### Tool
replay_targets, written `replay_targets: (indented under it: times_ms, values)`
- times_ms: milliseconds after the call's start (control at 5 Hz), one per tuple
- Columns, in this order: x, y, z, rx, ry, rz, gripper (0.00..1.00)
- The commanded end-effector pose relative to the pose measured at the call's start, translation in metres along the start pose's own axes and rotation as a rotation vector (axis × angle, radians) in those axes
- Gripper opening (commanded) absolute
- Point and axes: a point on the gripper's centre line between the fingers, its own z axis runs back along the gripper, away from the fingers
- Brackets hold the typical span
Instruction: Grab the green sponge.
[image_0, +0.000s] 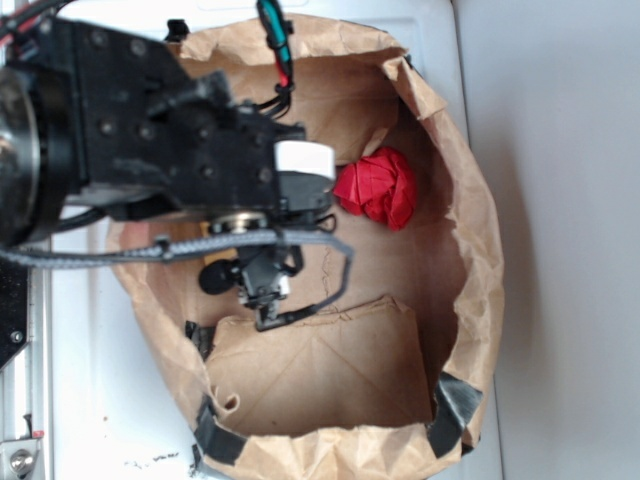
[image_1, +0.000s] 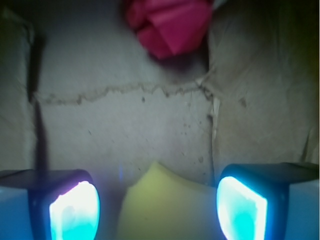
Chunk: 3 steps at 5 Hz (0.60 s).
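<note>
Your gripper (image_1: 157, 210): fingers spread apart | yellow foam green sponge (image_1: 167, 207) sits between them, bottom cut off, green layer hidden | red crumpled fabric ball (image_1: 167, 22) beyond, blurred | brown paper bag (image_0: 480, 230) around everything

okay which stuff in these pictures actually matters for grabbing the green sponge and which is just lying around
Matters:
green sponge, yellow foam showing between the fingers
gripper, open either side of it

Lying around:
red fabric ball
paper bag holding both
</note>
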Motion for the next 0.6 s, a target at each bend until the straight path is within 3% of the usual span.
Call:
replay_targets:
  times_ms: [0, 400]
  values:
    - [0.012, 0.014, -0.005, 0.074, -0.061, 0.01, 1.0]
    - [-0.004, 0.01, -0.011, 0.073, -0.06, -0.039, 1.0]
